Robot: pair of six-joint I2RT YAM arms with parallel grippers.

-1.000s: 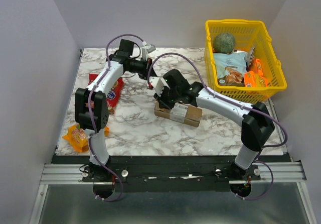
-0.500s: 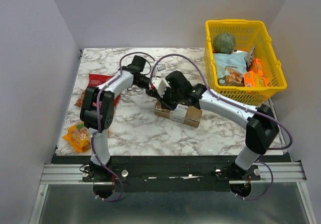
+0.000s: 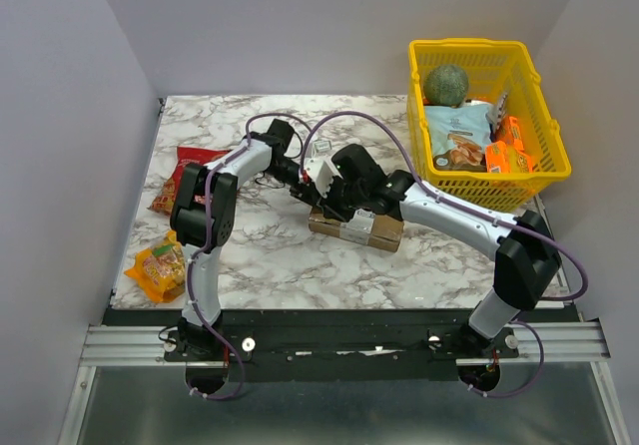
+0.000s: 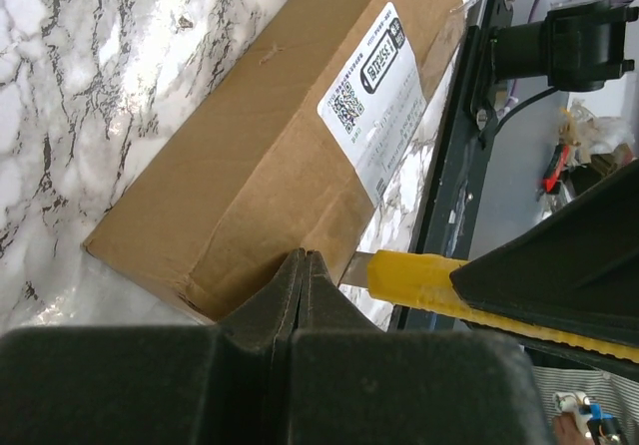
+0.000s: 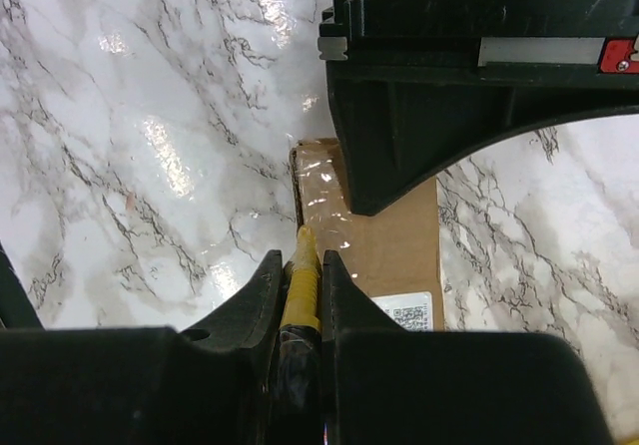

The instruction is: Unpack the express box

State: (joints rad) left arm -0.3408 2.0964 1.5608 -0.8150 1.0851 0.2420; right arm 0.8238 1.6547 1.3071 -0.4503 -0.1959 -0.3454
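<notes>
The express box [image 3: 361, 228], brown cardboard with a white label, lies on the marble table's middle; it also fills the left wrist view [image 4: 270, 156]. My left gripper [image 3: 303, 190] is shut with nothing between its fingers, its tips [image 4: 305, 257] at the box's near end. My right gripper [image 3: 332, 204] is shut on a yellow utility knife [image 5: 302, 277]. The knife [image 4: 439, 287] shows a short bare blade at the box's taped end [image 5: 394, 255]. Whether the blade touches the tape I cannot tell. The left gripper's black body [image 5: 449, 86] hangs just beyond the knife tip.
A yellow basket [image 3: 486, 44] at the back right holds a green round item and several snack packs. A red snack bag [image 3: 180, 171] lies at the left, and an orange one [image 3: 158, 268] near the front left corner. Grey walls enclose the table.
My left arm moved from the back of the table down to the box's left end, with its jaws closed. The right arm with the knife barely shifted.
</notes>
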